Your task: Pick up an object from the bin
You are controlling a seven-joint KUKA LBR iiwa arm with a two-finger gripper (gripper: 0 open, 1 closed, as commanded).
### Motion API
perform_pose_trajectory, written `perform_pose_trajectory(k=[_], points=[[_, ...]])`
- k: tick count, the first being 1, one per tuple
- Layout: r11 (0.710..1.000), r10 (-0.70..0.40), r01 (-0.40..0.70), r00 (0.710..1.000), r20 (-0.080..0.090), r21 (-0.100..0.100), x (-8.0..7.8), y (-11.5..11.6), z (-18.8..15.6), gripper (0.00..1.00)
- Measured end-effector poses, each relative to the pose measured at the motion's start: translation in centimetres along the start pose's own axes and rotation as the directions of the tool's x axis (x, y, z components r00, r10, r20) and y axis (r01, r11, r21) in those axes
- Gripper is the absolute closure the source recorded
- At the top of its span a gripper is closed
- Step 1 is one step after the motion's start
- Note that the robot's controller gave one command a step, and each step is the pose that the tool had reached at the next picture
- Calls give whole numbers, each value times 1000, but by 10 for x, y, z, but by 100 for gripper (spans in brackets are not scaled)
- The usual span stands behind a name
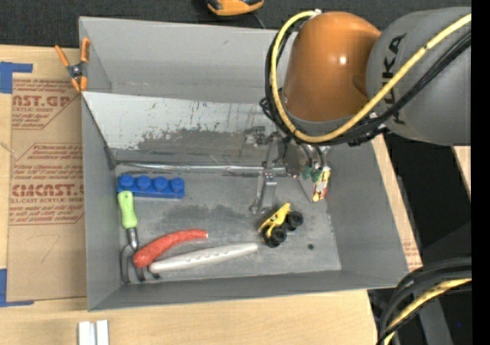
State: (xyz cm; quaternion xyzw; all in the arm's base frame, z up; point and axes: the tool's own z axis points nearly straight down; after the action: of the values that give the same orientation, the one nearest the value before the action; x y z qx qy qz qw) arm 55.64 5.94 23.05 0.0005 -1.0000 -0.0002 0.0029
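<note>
The hand [262, 200] is seen lowered into the grey metal bin [99, 144], below the arm's orange wrist cover, over the right half of the floor. Whether it is released or clenched cannot be told from this angle. Its tip is placed just beside a small yellow toy vehicle with black wheels [279, 226], which lies on the bin floor slightly below and to the right of it; whether the two touch cannot be told. The remaining things are gathered on the left side of the bin. A blue studded block [151, 185] is laid flat near the left wall. A green-handled tool [126, 210] is set beneath it, and a red elongated piece [170, 244] and a long silver piece [207, 256] are found in the near left corner, lying against each other.
</note>
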Motion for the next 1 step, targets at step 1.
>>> perform_pose_trajectory(k=[1], points=[[1000,1,-1,1000,8,-1,-1,0,-5,0]])
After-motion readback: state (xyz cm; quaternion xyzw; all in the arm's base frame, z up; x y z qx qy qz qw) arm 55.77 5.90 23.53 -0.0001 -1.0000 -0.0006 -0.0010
